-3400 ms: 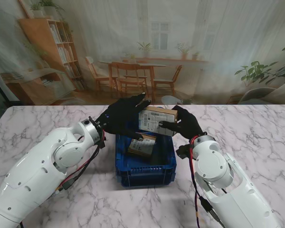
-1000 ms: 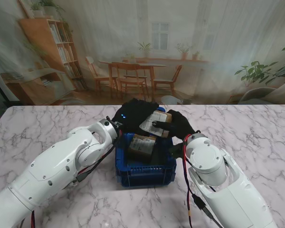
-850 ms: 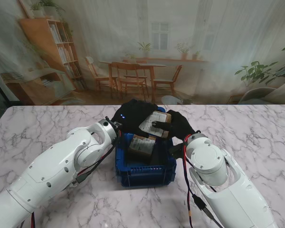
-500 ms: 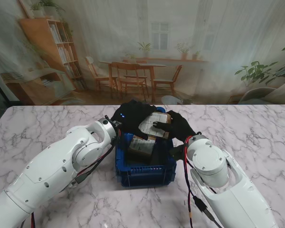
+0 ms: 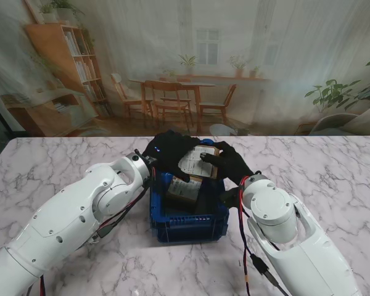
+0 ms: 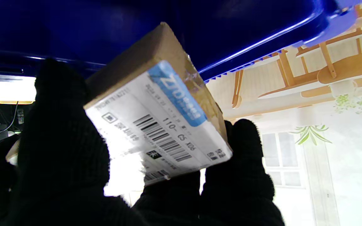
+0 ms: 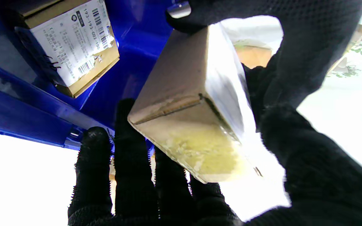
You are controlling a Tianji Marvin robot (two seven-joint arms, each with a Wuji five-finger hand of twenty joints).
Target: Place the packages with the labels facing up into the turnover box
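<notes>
A cardboard package (image 5: 196, 163) with a white shipping label on its upper face is held tilted over the far end of the blue turnover box (image 5: 188, 221). My left hand (image 5: 168, 152) grips its left end and my right hand (image 5: 229, 161) its right end, both in black gloves. The left wrist view shows the barcode label of the package (image 6: 159, 125) between my fingers (image 6: 64, 138). In the right wrist view the package (image 7: 193, 106) sits between thumb and fingers (image 7: 130, 175). A second labelled package (image 5: 184, 189) (image 7: 74, 47) lies inside the box.
The box stands on a white marble table (image 5: 61, 166), between my two arms. Its blue wall (image 7: 27, 110) is close beside my right fingers. A printed backdrop of a room rises behind the table's far edge.
Since 3.4 s ago both hands have brought the package nearer to me and lower, over the box's far end, and tilted it. Over the last second it only crept slightly.
</notes>
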